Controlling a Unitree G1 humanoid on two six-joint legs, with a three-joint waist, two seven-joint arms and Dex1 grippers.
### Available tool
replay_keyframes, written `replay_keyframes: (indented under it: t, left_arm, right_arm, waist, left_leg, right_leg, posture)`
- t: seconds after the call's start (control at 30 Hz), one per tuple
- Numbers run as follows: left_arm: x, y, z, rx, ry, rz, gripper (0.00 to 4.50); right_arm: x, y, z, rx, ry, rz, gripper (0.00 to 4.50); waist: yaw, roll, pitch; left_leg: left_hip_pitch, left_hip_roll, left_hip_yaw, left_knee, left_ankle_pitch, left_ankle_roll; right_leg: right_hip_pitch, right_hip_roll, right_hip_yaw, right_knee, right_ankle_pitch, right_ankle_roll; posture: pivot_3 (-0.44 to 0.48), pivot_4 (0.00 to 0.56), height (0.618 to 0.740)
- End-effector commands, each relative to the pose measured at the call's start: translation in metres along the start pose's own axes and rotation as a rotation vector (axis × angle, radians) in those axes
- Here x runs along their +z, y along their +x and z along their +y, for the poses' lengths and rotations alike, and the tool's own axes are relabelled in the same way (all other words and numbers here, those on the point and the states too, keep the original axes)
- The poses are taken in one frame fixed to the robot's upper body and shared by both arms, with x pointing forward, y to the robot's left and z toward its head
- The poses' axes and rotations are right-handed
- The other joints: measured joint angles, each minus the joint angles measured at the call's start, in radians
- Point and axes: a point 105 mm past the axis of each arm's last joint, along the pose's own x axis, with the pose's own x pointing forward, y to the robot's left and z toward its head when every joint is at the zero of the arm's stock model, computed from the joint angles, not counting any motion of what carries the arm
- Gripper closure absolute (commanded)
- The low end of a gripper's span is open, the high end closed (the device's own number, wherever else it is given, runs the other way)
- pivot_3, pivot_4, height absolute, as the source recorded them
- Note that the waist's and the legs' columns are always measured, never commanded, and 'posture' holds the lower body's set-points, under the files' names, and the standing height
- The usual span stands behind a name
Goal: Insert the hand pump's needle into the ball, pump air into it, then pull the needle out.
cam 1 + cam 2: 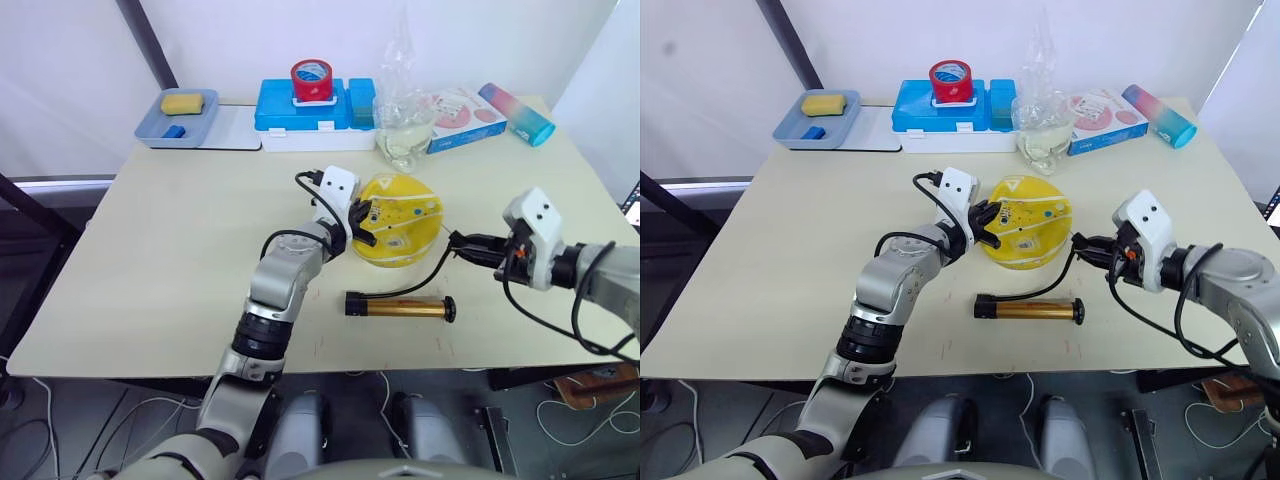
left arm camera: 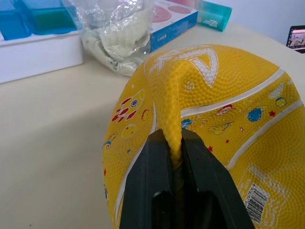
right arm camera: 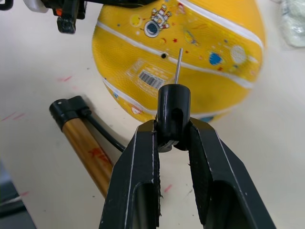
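Saggy yellow rubber ball (image 1: 398, 220) sits mid-worktop (image 1: 170, 250); left fingers (image 2: 157, 191) pinch a raised fold. Right fingers (image 3: 138, 186) clamp the needle's (image 3: 177, 66) black fitting, tip just short of ball. Amber-gold hand pump (image 1: 398, 306) lies nearby, hose partly hidden.

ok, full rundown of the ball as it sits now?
The ball is yellow pebbled rubber with white seam lines, small space-themed cartoon prints and a white barcode label. It is deflated and saggy, resting on the table in front of a clear plastic bag. The left gripper pinches a raised fold of its skin. The needle, held by the right gripper, points toward its small dark valve hole, not yet in.
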Motion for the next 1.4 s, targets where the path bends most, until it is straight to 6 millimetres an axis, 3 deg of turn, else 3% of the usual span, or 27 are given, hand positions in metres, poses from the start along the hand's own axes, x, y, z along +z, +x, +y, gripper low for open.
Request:
replay_keyframes:
  t: [0.03, 0.27, 0.47, 0.7, 1.17, 1.4]
  left_arm:
    - [0.017, -0.001, -0.002, -0.002, 0.039, -0.089, 4.43]
    - [0.010, -0.003, -0.004, -0.009, 0.079, -0.106, 4.43]
    - [0.006, -0.003, -0.005, -0.009, 0.085, -0.112, 4.43]
    - [0.005, -0.002, -0.003, -0.014, 0.092, -0.117, 4.43]
    - [0.001, -0.002, -0.004, -0.029, 0.102, -0.112, 4.43]
    - [-0.002, -0.001, -0.004, -0.035, 0.110, -0.097, 4.43]
  right_arm:
    - [0.008, 0.011, 0.000, 0.046, 0.001, 0.069, 4.19]
    - [0.032, 0.031, -0.004, 0.071, 0.061, 0.151, 4.19]
    - [0.040, 0.044, 0.006, 0.110, 0.129, 0.269, 4.19]
    - [0.038, 0.056, 0.009, 0.102, 0.224, 0.375, 4.19]
    - [0.035, 0.068, -0.010, 0.017, 0.327, 0.411, 4.19]
    - [0.034, 0.076, 0.002, 0.070, 0.281, 0.427, 4.19]
  waist:
    - [0.000, 0.000, 0.000]
    - [-0.001, 0.000, 0.000]
    - [-0.001, 0.000, 0.000]
    - [0.000, 0.000, 0.000]
    - [-0.002, 0.000, 0.000]
    - [-0.004, 0.000, 0.000]
  left_leg:
    - [0.000, 0.000, 0.000, 0.000, 0.000, 0.000]
    - [0.000, 0.000, 0.000, 0.000, 0.000, 0.000]
    - [-0.001, 0.000, 0.000, 0.000, 0.000, 0.000]
    - [-0.001, 0.000, 0.000, 0.000, 0.000, 0.000]
    - [-0.001, 0.000, 0.001, 0.000, 0.000, 0.000]
    - [-0.001, 0.000, 0.000, 0.000, 0.000, 0.000]
  right_leg:
    - [0.000, 0.000, 0.000, 0.000, 0.000, 0.000]
    - [-0.001, 0.000, 0.000, 0.001, 0.001, 0.001]
    - [-0.001, 0.000, 0.000, 0.002, 0.002, 0.002]
    - [-0.002, -0.001, 0.000, 0.003, 0.002, 0.002]
    - [-0.002, 0.000, 0.000, 0.004, 0.002, 0.002]
    - [-0.002, 0.000, 0.000, 0.004, 0.002, 0.002]
  posture:
    - [0.000, 0.150, 0.739]
    - [0.000, 0.150, 0.739]
    - [0.000, 0.150, 0.739]
    - [0.000, 0.150, 0.739]
    - [0.000, 0.150, 0.739]
    - [0.000, 0.150, 0.739]
